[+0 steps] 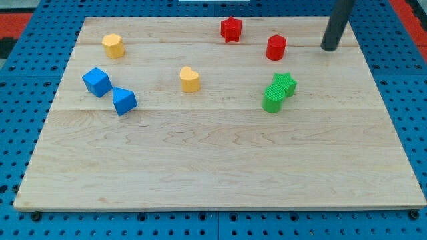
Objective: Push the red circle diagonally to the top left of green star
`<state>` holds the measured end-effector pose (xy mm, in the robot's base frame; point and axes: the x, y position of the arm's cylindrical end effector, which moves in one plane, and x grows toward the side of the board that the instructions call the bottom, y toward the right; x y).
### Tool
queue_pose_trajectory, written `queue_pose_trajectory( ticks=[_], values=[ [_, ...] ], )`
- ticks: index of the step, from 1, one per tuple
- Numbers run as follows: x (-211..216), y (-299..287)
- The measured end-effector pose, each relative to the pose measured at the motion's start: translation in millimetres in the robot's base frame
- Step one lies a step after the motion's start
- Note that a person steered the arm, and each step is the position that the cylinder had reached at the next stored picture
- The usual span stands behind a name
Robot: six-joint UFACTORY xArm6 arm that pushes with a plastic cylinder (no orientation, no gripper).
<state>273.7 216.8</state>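
No pincer here, so no spread or pinch to report: only a dark rod coming down steeply from the view's top right, with my tip [329, 48] set on the tabletop [213, 167] to the right of the red circle [275, 47], near but apart. Probably placed there to shove the circle leftward. Red circle up and slightly left of the green star [285, 83], which touches a green round block [272, 99]. Red star [231, 29] up-left of the circle.
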Motion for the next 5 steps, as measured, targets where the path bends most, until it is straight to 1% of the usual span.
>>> queue_pose_trajectory(
  ticks=[2,3,4,5],
  values=[
    [27,-91],
    [15,-96],
    [-18,-88],
    [-16,-132]
  ],
)
